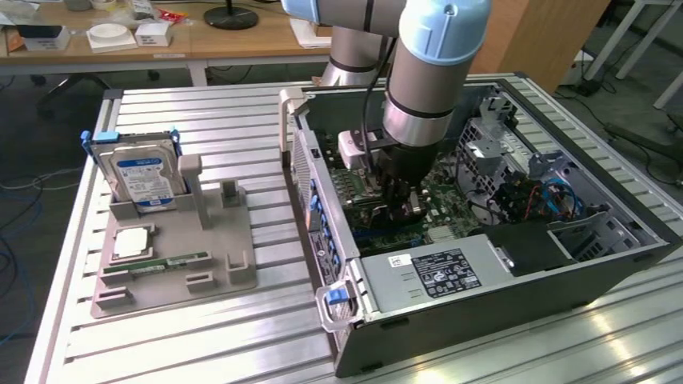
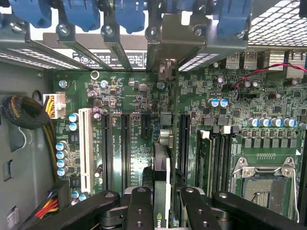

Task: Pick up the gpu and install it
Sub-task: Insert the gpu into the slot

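Ribbed bare-metal bench (image 1: pixel 213 320), matt grey plastic holder tray (image 1: pixel 176 264), shiny metal hard drive (image 1: pixel 144 176), matt dark metal computer case (image 1: pixel 513 308), matt green motherboard (image 2: pixel 139 96), matt black end effector (image 2: pixel 162 211).

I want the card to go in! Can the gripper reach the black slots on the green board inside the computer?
Probably yes. The gripper, shut on the gpu, hangs inside the open computer case just above the motherboard, and no cable crosses the black expansion slots beside the card.

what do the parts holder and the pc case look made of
Parts holder: seems matte grey plastic, possibly 3D-printed, going by its dull, uniform, blocky look. PC case: looks like sheet metal, dark outside and bare grey inside, with thin folded edges and perforated panels.
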`<state>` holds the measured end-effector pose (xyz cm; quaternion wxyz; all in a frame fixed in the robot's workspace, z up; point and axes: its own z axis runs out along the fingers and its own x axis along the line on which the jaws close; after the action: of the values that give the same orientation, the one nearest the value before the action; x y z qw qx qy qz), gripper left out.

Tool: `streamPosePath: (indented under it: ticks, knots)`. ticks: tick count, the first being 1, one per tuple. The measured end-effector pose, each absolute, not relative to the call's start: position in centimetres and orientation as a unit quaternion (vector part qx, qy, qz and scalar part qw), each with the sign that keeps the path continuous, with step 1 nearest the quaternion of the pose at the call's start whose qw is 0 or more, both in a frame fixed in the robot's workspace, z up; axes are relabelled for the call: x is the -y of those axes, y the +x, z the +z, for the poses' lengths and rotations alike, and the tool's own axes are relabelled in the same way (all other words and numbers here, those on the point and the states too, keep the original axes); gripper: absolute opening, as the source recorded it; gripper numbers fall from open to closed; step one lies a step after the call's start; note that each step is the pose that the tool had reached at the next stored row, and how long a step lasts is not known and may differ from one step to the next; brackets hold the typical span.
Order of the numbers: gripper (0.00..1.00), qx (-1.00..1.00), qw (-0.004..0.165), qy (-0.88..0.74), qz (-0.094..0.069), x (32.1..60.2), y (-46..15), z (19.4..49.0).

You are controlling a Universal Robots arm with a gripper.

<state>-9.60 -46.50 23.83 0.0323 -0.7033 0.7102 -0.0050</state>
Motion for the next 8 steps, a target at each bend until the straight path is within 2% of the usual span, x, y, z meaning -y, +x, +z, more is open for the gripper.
streamPosePath:
  ticks: [8]
  knots:
    - [0.26,-0.71,0.032,-0.703,-0.005,46.5,-9.6,23.83]
